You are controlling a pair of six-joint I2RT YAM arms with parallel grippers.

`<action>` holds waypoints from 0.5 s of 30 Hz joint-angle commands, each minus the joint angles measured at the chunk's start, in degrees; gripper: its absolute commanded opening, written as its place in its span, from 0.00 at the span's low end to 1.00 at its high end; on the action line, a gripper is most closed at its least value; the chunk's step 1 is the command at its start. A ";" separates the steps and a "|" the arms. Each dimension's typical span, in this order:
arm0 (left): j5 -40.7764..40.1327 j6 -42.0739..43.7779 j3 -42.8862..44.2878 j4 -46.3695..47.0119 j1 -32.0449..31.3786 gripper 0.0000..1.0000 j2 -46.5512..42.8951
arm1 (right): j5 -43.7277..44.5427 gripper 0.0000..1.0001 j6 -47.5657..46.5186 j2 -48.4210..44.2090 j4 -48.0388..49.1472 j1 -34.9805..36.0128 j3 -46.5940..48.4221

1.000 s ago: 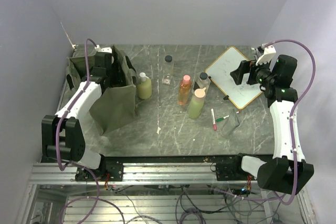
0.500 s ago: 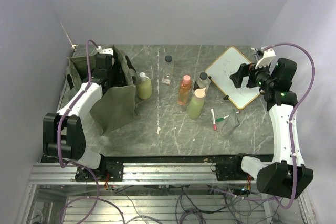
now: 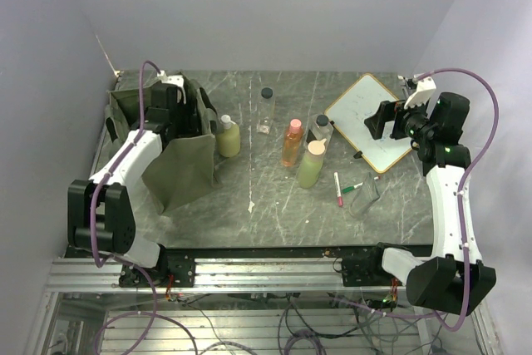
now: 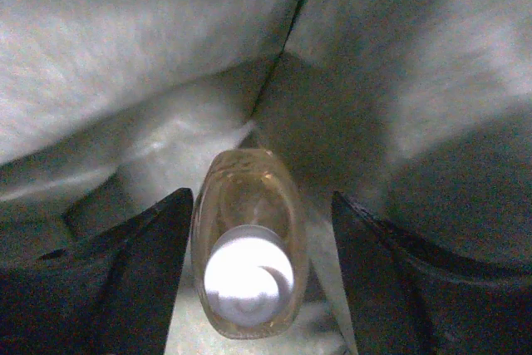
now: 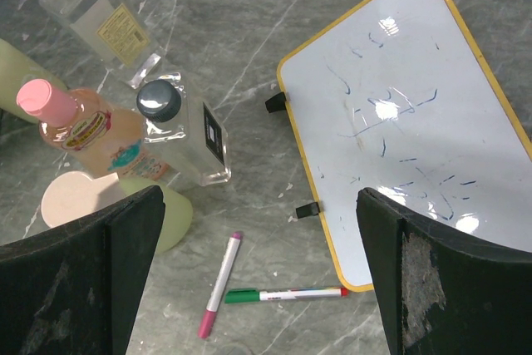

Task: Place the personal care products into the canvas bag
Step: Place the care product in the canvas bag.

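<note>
Your left gripper (image 4: 262,201) is down inside the canvas bag (image 3: 179,168). Fabric walls fill the whole upper half of the wrist view, so there's barely any side room. The amber bottle (image 4: 249,247) stands between the parted jaws: the left finger (image 4: 141,280) is just beside it and there's a dark gap on the right, so no squeeze.

Your right gripper (image 5: 259,197), upper right in the top view, gapes wide and holds nothing. It's over the whiteboard (image 5: 399,122).

Outside the bag, the yellow-green bottle (image 3: 229,139) is just beside its right wall. The tall clear bottle (image 3: 266,110), orange bottle (image 3: 292,144), squat clear bottle (image 3: 323,129) and light green bottle (image 3: 312,165) stand mid-frame.
</note>
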 commanded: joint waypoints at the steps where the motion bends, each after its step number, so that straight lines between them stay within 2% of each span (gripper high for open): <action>1: 2.03 3.01 5.47 3.11 0.02 0.81 -3.72 | 0.16 1.00 -0.55 -1.01 -0.10 0.11 -0.18; 15: 2.53 11.45 10.94 -3.29 0.18 0.93 -10.12 | -0.19 1.00 -0.59 -1.20 -0.29 0.12 0.52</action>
